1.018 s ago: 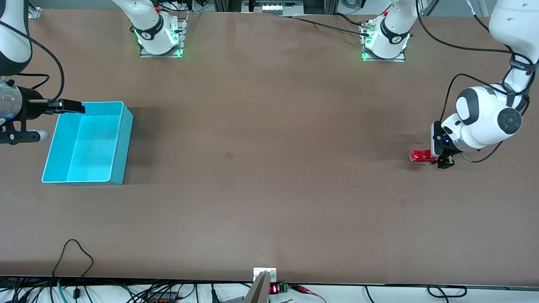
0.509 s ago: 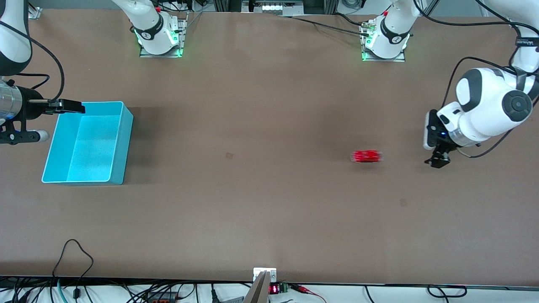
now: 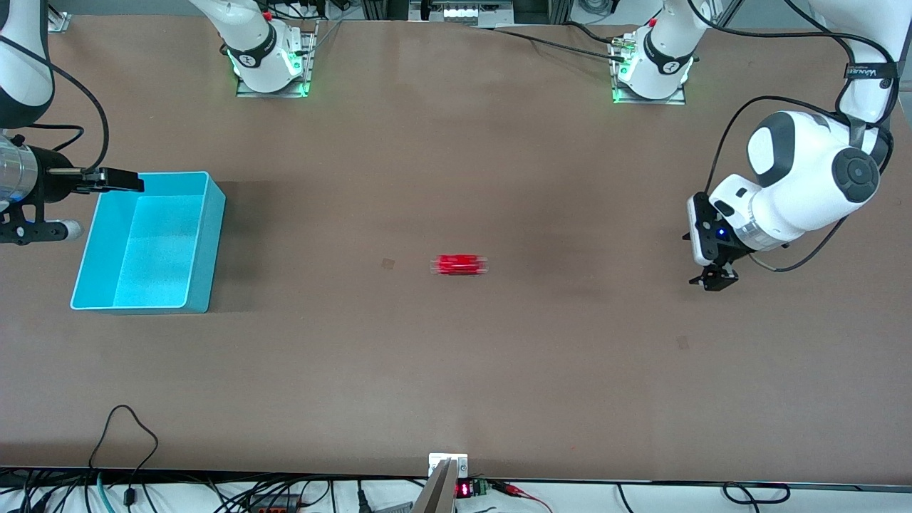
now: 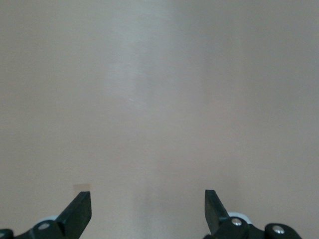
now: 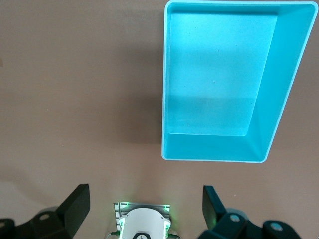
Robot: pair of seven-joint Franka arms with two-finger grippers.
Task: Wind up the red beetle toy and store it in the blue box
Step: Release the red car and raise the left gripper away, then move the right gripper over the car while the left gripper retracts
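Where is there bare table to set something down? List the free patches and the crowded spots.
Free: the stretch between the blue box and the red beetle toy; from the toy to the open left gripper; and the strip toward the front camera. Crowded: the box's end, where the open right gripper hangs over its rim.

No text reads clearly. On the left arm's upper link, a black strap [image 3: 868,70] carries white lettering (a brand word, too small to spell out). At the table edge nearest the front camera, a small display [image 3: 463,489] shows red digits, unreadable. The 2 arm bases wear black bands, the right arm's collar [image 3: 251,57] and the left arm's collar [image 3: 670,65]. Each bears 1 round white mark, not legible.
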